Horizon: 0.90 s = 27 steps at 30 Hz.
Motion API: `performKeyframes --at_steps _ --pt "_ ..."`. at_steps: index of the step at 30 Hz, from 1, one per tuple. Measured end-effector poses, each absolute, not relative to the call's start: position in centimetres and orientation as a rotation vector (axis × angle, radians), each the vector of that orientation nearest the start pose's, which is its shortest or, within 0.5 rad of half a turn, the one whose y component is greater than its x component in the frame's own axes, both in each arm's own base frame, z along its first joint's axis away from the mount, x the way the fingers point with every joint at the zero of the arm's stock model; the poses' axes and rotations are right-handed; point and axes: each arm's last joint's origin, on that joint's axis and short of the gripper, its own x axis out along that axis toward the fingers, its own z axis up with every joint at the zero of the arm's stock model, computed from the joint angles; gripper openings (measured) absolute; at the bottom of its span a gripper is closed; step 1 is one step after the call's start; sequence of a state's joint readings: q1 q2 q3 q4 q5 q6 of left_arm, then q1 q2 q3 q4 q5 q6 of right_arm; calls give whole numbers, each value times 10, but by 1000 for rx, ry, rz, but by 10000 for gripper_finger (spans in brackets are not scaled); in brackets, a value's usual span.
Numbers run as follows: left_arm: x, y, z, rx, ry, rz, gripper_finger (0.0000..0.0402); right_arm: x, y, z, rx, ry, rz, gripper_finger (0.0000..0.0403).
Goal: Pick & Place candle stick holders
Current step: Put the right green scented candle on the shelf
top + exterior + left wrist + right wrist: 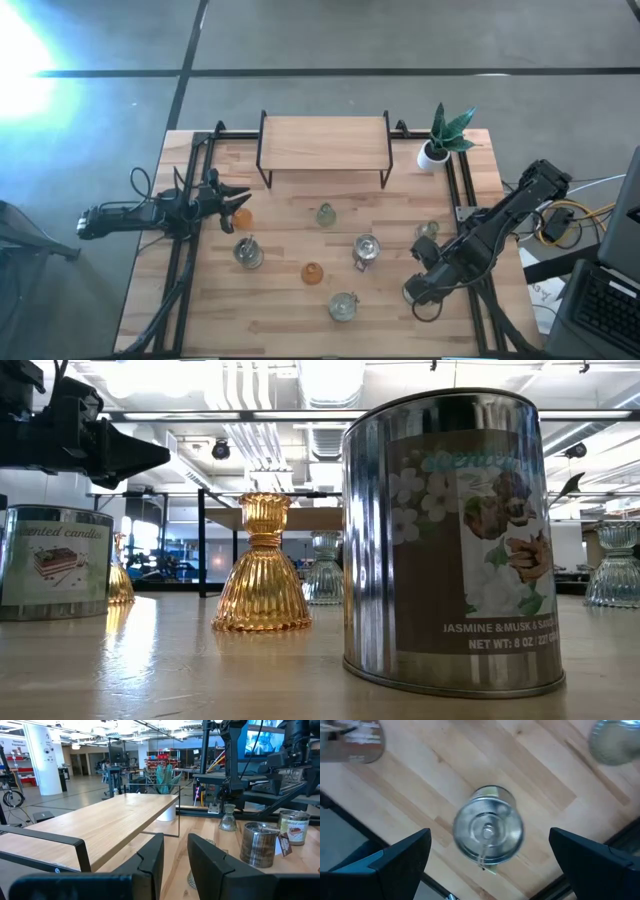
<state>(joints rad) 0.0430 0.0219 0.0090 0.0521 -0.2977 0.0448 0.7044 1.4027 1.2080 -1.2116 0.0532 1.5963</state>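
My left gripper (238, 197) (175, 850) hovers at the table's left, its fingers a narrow gap apart and empty. An orange glassy holder (241, 215) (120, 585) stands on the table just below it. My right gripper (420, 290) (490, 837) is wide open and points straight down over a silvery candle tin (487, 827), without touching it. On the table also stand a second orange holder (312, 272) (262, 565), a pale green holder (325, 213) (325, 570) and a clear holder (428, 232) (615, 565).
A wooden shelf on a black frame (324, 143) stands at the far middle, with a white-potted plant (440, 140) to its right. Labelled candle tins (247, 252) (365, 248) (343, 305) stand among the holders. Black rails (185, 250) run along both table sides.
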Motion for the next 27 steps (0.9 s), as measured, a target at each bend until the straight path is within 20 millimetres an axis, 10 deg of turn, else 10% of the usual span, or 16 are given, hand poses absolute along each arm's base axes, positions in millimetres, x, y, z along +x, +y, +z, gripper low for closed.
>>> performKeyframes --at_steps 27 --pt "97 13 170 40 -31 341 92 186 188 247 625 1460 -512 396"
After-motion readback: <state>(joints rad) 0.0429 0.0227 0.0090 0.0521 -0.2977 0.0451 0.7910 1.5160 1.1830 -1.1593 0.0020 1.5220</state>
